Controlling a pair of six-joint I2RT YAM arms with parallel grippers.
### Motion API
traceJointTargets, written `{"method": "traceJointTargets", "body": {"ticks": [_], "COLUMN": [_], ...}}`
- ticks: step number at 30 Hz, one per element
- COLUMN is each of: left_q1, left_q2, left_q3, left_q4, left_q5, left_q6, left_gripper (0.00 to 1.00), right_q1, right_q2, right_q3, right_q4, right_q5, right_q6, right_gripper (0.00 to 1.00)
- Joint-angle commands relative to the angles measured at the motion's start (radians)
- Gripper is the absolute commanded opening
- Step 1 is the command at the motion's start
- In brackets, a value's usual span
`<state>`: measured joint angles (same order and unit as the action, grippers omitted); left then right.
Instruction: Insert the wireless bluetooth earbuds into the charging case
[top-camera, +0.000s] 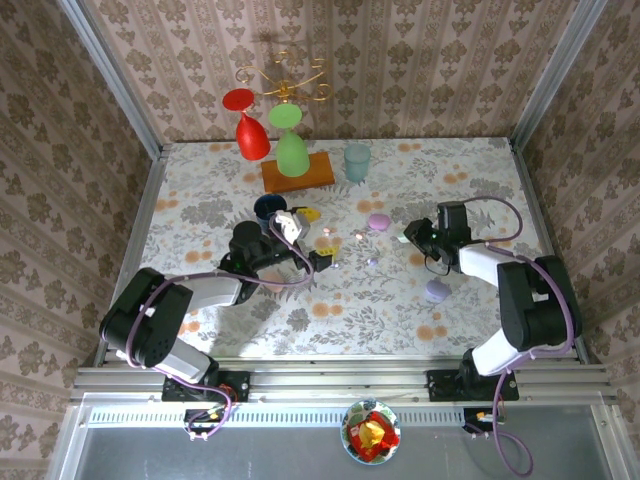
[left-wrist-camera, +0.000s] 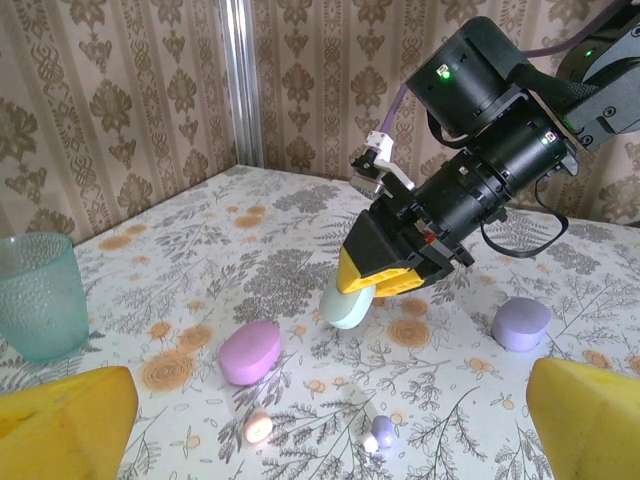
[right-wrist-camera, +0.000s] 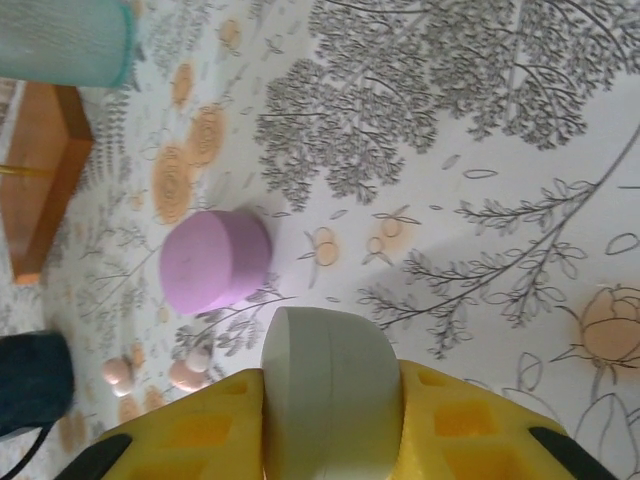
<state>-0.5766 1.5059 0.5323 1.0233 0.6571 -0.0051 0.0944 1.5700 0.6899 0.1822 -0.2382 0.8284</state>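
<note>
Right hand (left-wrist-camera: 362, 288) clenched on pale case (right-wrist-camera: 325, 385); left hand (top-camera: 306, 242) released wide; earbuds (left-wrist-camera: 258, 428) loose at table (top-camera: 400, 300) centre, near pink case (left-wrist-camera: 250, 352).

we see the pale charging case (right-wrist-camera: 325, 390) cut off by the lower edge, the teal cup (right-wrist-camera: 65, 40) and wooden board (right-wrist-camera: 40, 170) clipped at the frame's side, the left gripper (left-wrist-camera: 330, 410) with fingers (left-wrist-camera: 70, 420) cropped below, the earbuds (top-camera: 328, 236) from above too small for us to tell colours
</note>
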Motion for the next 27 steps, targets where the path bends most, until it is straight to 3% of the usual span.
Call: {"method": "traceJointTargets", "body": {"ticks": [1,11,17,20,27], "left_q1": [-0.006,0.019,0.068,0.112,0.242], "left_q2": [-0.016,-0.062,-0.123,-0.141,-0.205], "left_q3": [0.017,-0.015,-0.011,-0.024,-0.049], "left_q4": [-0.023,-0.058,-0.207,-0.209,-0.292], "left_q5": [-0.007,-0.151,-0.243,-0.258,-0.311], "left_q6": [0.015,-0.027,-0.081,-0.147,-0.336], "left_gripper": [1.00,1.00,1.00,1.00,1.00], "right_q1": [-0.005,0.001,0.058,0.120,0.382], "right_q2": [0.023,-0.070,-0.171,-0.213,-0.185], "right_q3": [-0.017,-0.014,0.030,0.053,0.139], "right_q4": [0.004,-0.101,-0.221,-0.225,-0.187], "right_q5": [0.045,0.120,0.187,0.190,0.230], "right_q6": [-0.039,-0.129,-0.280,-0.365,-0.566], "right_gripper": [0.36,0.66,0.71,0.71,0.72]}}
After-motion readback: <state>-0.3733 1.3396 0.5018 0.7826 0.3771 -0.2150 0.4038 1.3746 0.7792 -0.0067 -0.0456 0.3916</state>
